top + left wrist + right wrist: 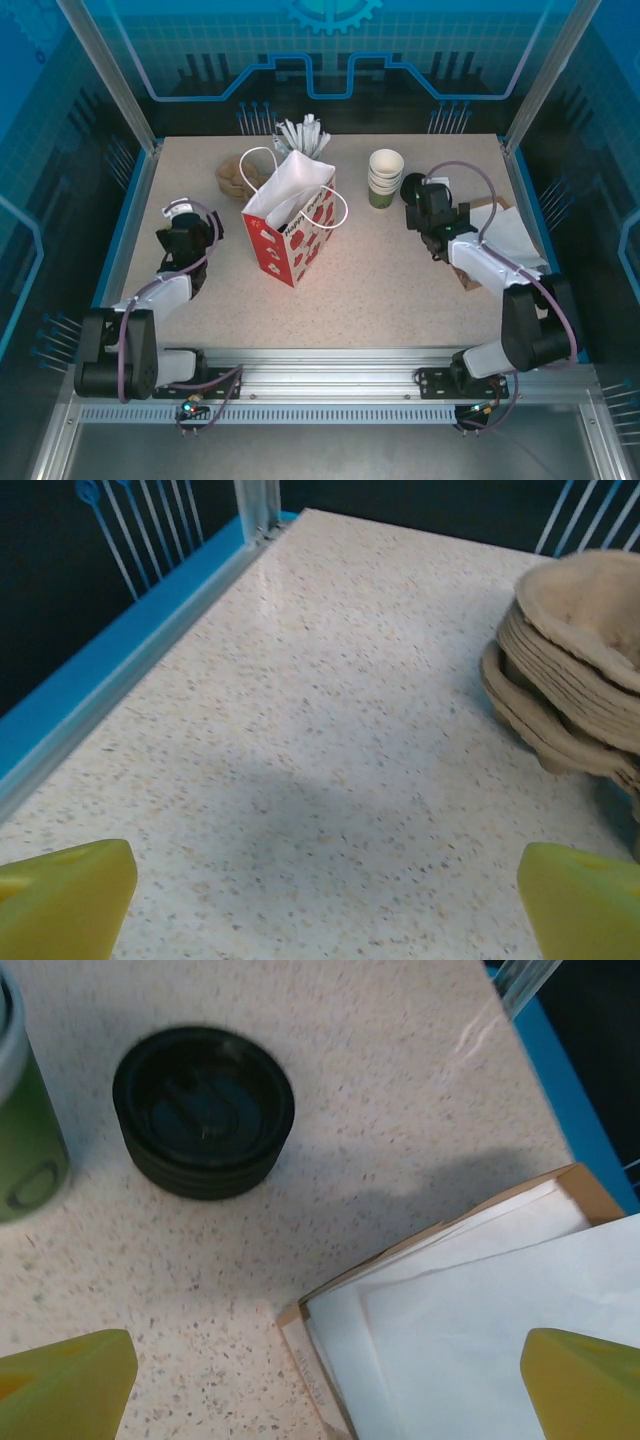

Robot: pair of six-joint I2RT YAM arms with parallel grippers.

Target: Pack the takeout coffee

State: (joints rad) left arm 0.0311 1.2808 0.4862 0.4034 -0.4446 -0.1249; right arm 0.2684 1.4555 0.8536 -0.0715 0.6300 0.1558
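Yellow fingertips of the right gripper stand at the bottom corners of the wrist view, spread wide and holding nothing, above a box of white napkins. Just beyond, ahead and to that gripper's left, sits a stack of black lids. It lies flat on the tabletop, close beside the stack of green cups. Being round, it favours no approach angle, I judge. The left gripper, equally wide and empty, faces the pulp trays, well apart from the lids, so the right arm is nearer. Between the arms the red-and-white bag stands open.
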